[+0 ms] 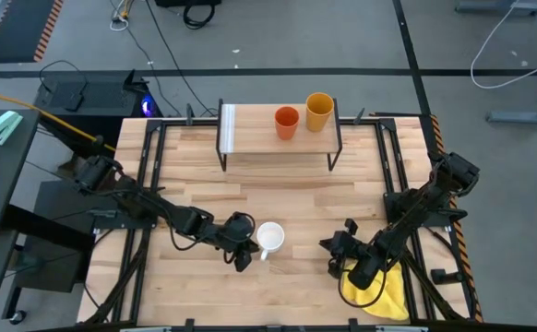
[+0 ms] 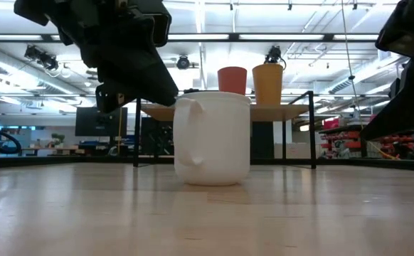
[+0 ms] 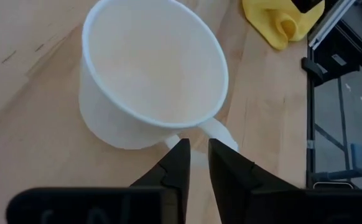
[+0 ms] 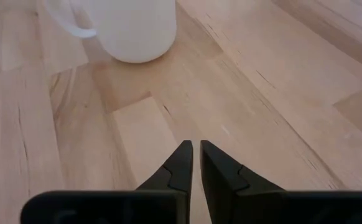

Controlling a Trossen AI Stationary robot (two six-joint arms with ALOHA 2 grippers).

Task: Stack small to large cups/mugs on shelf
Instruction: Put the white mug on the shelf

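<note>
The white mug [image 1: 270,238] stands upright on its base on the table, with its handle [image 3: 221,132] toward my left gripper [image 1: 248,250]. That gripper comes in low from the table's left. Its fingers [image 3: 178,163] are nearly together, tips right at the handle. My right gripper [image 1: 328,245] hovers shut over bare wood to the right of the mug [image 4: 134,28], apart from it. The red-orange cup [image 1: 287,122] and the yellow-orange tumbler [image 1: 319,111] stand side by side on the shelf [image 1: 259,146] by the far edge. My left gripper [image 3: 197,144] has its fingertips at the mug's handle, slanting down from the table's left. The fingers themselves cover the spot, so I cannot tell whether they touch or pinch it. The mug rests upright on the table.
A yellow cloth [image 1: 384,293] lies crumpled at the near right corner, under the right arm. The shelf has bare board left of the red-orange cup, up to its whitish strip [image 1: 228,129]. Open tabletop lies between the mug and the shelf. Black frame rails run along both table sides.
</note>
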